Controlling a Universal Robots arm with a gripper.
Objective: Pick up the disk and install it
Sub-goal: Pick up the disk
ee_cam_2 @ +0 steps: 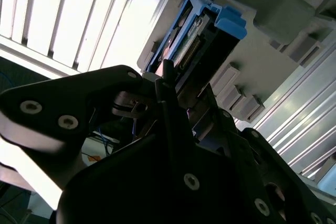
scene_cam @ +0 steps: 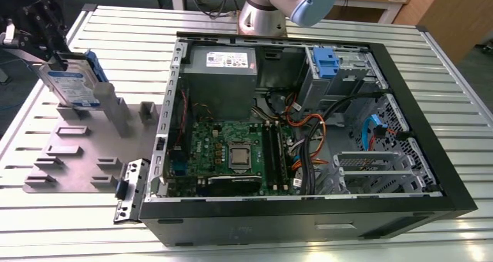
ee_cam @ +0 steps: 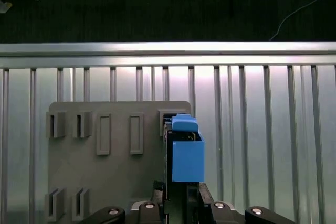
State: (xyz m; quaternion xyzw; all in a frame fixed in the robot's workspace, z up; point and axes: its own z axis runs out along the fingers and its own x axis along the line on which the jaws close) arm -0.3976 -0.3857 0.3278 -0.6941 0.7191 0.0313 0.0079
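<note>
Claw (scene_cam: 60, 58) clenched on upright disk (scene_cam: 73, 84), arm extended over grey fixture plate (scene_cam: 77, 152).

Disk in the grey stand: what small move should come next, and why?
Probably a short straight lift: the disk stands on edge between posts of the grey stand, the gripper at its upper edge, so sideways pulls might jam it.

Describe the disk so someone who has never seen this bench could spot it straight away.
On the slatted table, find the grey fixture plate at the exterior view's left of the open computer case. The disk stands on edge at its far end, under the gripper. Unlike the blue bracket inside the case, it carries a white-and-blue label.
</note>
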